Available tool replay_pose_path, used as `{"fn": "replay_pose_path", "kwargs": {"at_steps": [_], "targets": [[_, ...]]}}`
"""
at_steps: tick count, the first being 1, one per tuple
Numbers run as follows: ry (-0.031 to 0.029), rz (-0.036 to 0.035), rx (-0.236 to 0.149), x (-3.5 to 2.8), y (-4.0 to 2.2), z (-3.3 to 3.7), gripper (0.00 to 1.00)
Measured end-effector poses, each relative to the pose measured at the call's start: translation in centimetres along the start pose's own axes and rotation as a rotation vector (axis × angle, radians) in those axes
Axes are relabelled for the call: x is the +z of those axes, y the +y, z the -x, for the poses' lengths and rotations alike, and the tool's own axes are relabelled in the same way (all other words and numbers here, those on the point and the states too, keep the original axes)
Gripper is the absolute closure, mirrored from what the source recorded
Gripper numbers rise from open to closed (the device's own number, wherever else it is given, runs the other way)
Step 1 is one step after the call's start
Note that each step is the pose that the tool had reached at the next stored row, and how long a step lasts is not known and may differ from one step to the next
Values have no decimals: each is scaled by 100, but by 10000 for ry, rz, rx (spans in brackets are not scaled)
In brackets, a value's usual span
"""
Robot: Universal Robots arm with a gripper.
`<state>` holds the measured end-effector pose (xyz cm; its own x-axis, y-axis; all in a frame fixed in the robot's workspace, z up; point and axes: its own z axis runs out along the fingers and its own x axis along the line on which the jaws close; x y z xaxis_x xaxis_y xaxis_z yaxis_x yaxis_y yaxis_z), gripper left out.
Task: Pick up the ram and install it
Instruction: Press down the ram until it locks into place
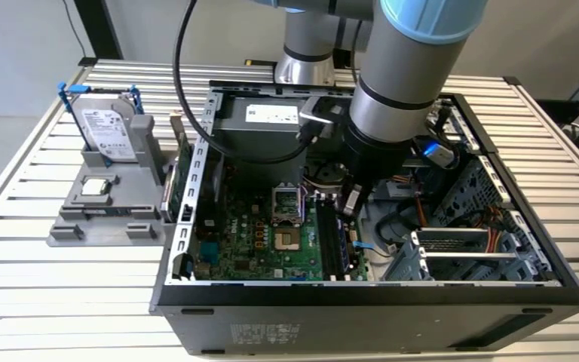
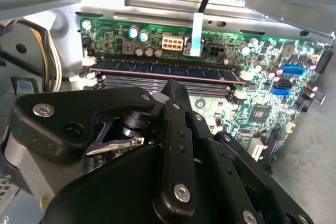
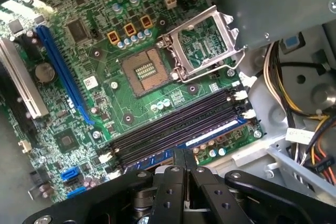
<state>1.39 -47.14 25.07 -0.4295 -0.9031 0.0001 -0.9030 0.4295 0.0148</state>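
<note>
Grey holder with a hard drive stands outside the computer case, at the exterior view's left. Inside the case lies the green motherboard. The ram sits upright in the motherboard's outermost black slot, in the second wrist view. The gripper hangs just above that slot, its fingers pressed together, gripping nothing.

Inside the computer case, the arm's grey wrist hides little of the motherboard; in the second wrist view, the gripper body covers the ram slots' near side, its fingertips obscured.
</note>
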Motion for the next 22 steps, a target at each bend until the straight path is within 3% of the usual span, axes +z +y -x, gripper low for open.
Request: {"fn": "replay_pose_path", "kwargs": {"at_steps": [6, 22], "targets": [[6, -2, -743, 0, 0, 1, 100], [4, -4, -1851, 1, 3, 6, 100]]}}
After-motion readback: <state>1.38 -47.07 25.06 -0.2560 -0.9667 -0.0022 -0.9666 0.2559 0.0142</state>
